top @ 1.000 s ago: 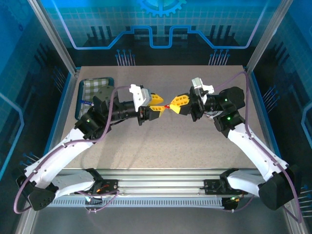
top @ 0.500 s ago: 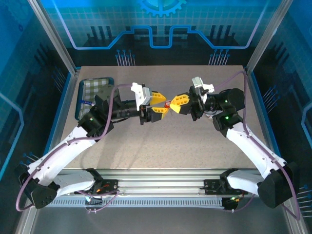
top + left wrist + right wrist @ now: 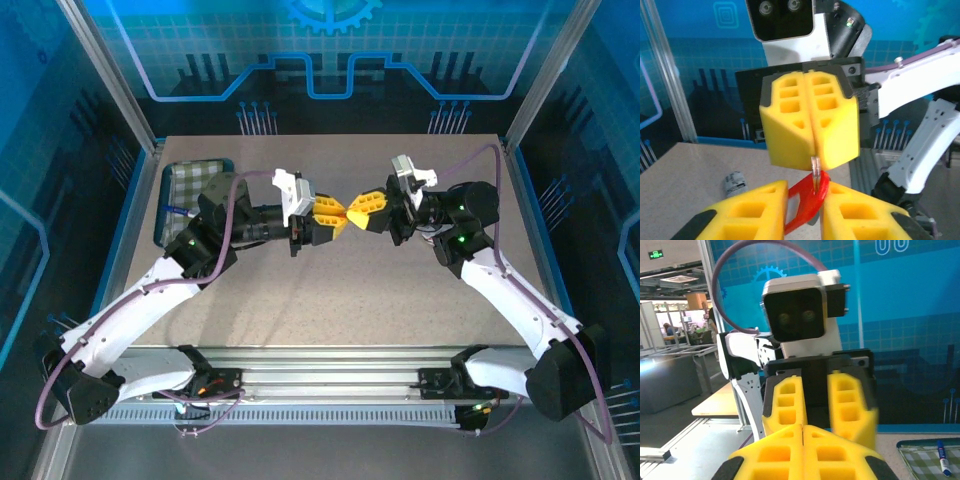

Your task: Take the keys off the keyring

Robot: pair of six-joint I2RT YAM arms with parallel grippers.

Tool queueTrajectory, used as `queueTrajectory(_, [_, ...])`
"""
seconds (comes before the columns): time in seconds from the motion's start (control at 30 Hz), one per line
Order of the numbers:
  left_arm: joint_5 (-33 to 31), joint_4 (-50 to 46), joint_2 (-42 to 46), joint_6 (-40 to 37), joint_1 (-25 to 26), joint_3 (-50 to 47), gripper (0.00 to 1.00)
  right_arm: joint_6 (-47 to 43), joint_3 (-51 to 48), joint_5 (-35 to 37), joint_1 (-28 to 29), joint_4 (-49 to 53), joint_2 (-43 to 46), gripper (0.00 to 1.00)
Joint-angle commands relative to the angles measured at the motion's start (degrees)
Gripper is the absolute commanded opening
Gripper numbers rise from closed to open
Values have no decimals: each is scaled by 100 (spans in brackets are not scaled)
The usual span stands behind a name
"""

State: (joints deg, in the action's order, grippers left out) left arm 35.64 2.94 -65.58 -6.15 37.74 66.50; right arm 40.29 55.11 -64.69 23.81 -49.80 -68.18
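Key, not yet freed, is pinched in shut jaws of the right gripper; keyring is between the closing jaws of the left gripper.

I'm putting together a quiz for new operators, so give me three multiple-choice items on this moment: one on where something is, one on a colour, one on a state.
1. Where is the red ring?
A hung on a purple cable; B between the left end effector's fingers; C inside a cup.
2. What colour is the cap of the pen in the tray?
A green; B orange; C blue.
3. How do the right end effector's fingers stand?
A pressed together; B wide apart; C crossed over each other.

Answers: B, the left wrist view shows the ring between those yellow fingers. C, the right wrist view shows a blue cap. A, no gap shows between them.
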Motion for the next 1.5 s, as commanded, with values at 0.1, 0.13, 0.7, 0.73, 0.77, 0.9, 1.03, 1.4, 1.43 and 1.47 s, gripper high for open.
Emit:
queueTrajectory(0.1, [152,68,-51,-17,-3,197,7,40,11,-139,13,-207,15,0])
queueTrajectory(0.13, [171,71,-60,-16,-3,199,6,7,40,-149,18,-153,7,0])
queueTrajectory(0.7, [-382,269,-1,-166,23,3,0,-2129,-107,892,-233,2989,1017,36])
queueTrajectory(0.73, [-391,269,-6,-156,23,-5,0,-2456,-95,1037,-175,3376,1136,37])
queueTrajectory(0.77, [-391,271,-1,-156,23,-5,0,-2686,-73,1123,-127,3776,1209,37])
queueTrajectory(0.9, [-338,273,-33,-124,27,11,0,-3001,-33,1315,13,4205,1281,28])
queueTrajectory(1.03, [-318,255,-34,-127,57,30,0,-3373,184,1474,274,4571,1183,26])
queueTrajectory(1.4, [-346,146,50,-219,91,-25,0,-3484,224,2084,367,4602,1240,34])
queueTrajectory(1.43, [-355,152,54,-218,87,-36,0,-3516,207,2160,345,4640,1282,33])
queueTrajectory(1.47, [-362,147,63,-222,92,-44,0,-3508,166,2238,311,4638,1330,32])
